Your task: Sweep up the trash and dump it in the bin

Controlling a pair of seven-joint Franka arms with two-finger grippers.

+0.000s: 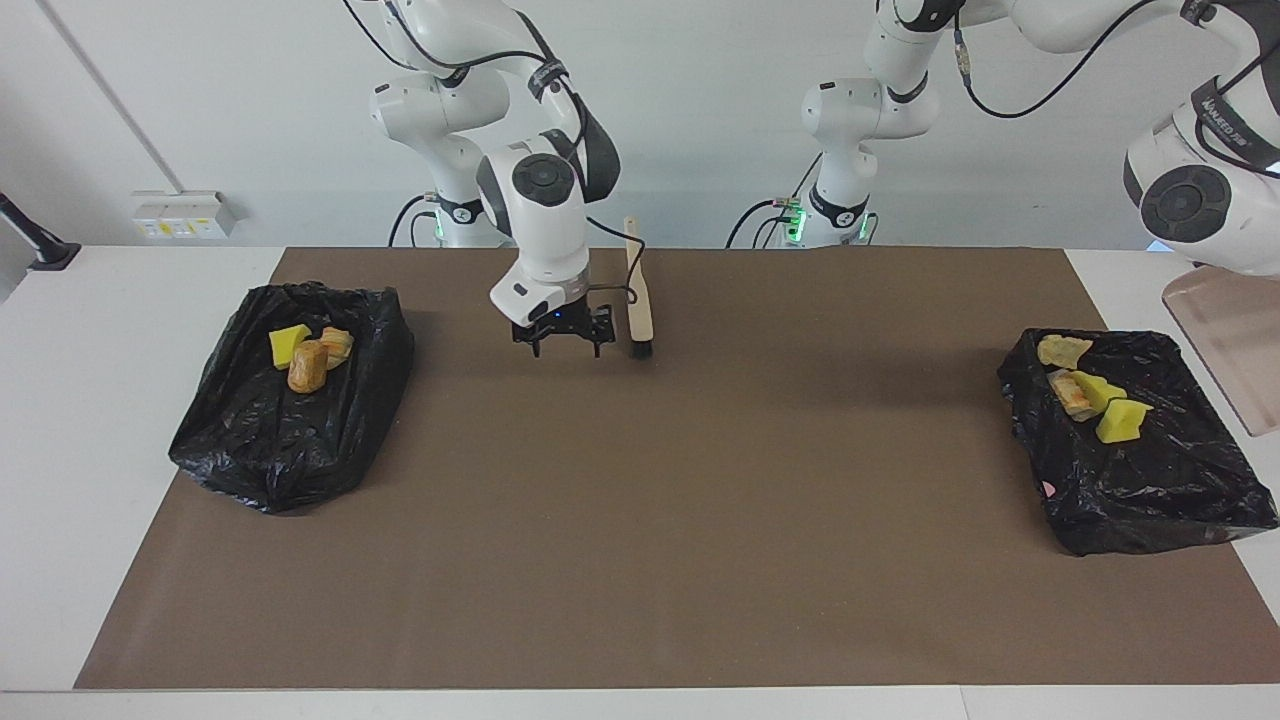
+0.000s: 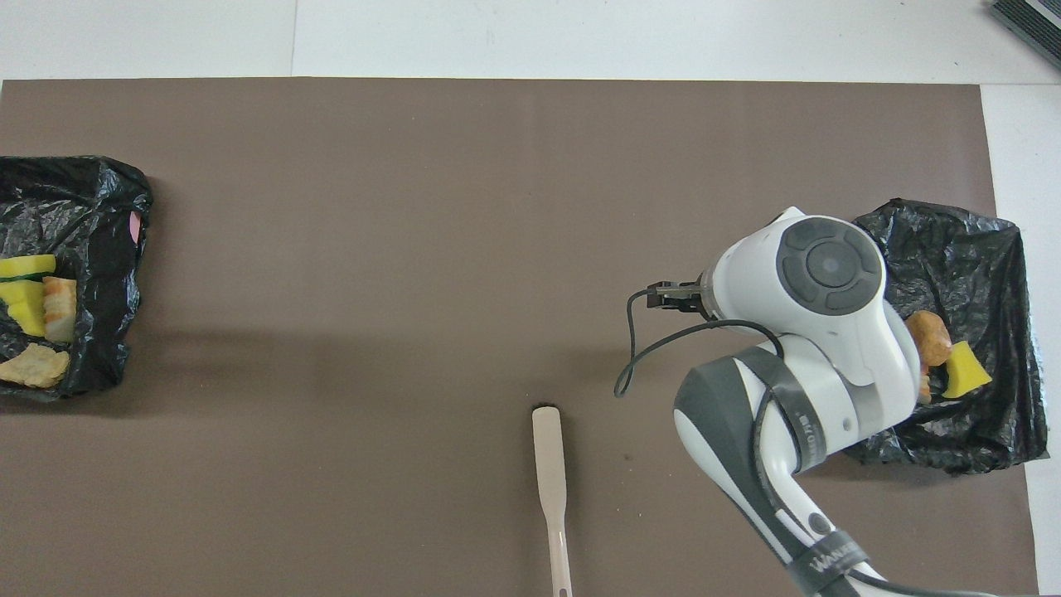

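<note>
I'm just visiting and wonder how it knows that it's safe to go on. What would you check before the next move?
1. All trash binned: ok, four scraps in the bin at the left arm's end, three in the bin at the right arm's end.
2. Dustpan empty: ok, its face shows bare.
3. Brush free: ok, it lies on the mat, with the right tool open beside it.
4. Hold on the dustpan: ok, the left gripper still holds it up.

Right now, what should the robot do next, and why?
Probably lower the dustpan onto the table: it looks empty, the scraps all lie in the two black bins, and the right gripper is open beside the brush.
</note>
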